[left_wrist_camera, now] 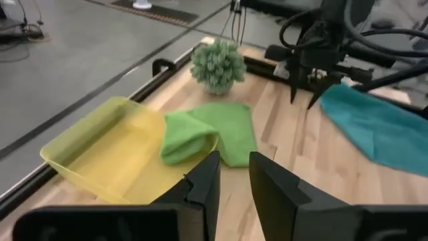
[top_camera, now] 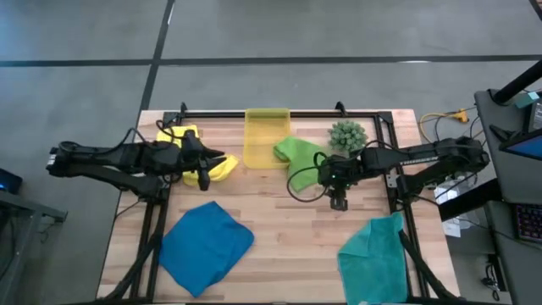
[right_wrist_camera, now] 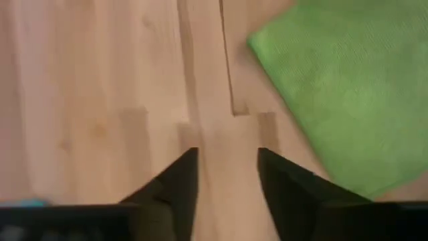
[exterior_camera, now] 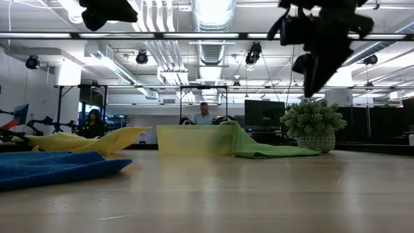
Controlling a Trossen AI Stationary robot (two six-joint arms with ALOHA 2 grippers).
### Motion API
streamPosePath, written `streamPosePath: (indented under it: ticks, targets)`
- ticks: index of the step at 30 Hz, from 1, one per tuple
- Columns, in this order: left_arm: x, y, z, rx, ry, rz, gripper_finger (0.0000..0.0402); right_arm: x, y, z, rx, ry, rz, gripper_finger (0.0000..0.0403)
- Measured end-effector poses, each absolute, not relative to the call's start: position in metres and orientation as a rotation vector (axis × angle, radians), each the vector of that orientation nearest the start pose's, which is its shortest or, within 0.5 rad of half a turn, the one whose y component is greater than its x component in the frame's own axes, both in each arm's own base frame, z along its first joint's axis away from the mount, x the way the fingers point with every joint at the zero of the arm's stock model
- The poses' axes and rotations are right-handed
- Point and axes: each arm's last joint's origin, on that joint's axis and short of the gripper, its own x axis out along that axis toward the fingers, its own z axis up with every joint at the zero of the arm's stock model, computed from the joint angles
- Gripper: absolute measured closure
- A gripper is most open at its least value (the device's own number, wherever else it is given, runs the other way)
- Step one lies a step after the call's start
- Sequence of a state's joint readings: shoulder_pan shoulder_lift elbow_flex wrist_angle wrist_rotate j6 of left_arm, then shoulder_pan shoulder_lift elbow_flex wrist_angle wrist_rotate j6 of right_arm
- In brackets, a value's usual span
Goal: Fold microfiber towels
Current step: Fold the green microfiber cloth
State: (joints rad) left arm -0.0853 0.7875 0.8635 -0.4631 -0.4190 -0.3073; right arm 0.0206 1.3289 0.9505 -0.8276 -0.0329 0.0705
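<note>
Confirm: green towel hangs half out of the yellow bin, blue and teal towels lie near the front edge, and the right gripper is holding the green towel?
Not quite. The right gripper is open and empty over bare wood beside the green towel, as the right wrist view shows. The rest holds.

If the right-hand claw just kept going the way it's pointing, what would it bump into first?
The right gripper points straight down with open fingers, so it would likely meet the bare wooden table first, just beside the lime green microfiber towel.
</note>
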Motion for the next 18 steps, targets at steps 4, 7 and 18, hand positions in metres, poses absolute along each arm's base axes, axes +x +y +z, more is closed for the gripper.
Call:
streamPosePath:
  ticks: [4, 7, 18]
  targets:
    - [0.172, -0.004, 0.326, -0.197, 0.376, 0.361, 0.0334, 0.237, 0.0, 0.215, -0.143, 1.245, 0.129, 0.0182]
    - [0.179, -0.005, 0.323, -0.203, 0.403, 0.326, 0.0334, 0.234, -0.009, 0.2, -0.243, 1.294, 0.114, 0.0168]
    - [0.185, -0.009, 0.319, -0.323, 0.427, 0.263, 0.0334, 0.232, -0.06, 0.163, -0.29, 1.479, 0.067, 0.0204]
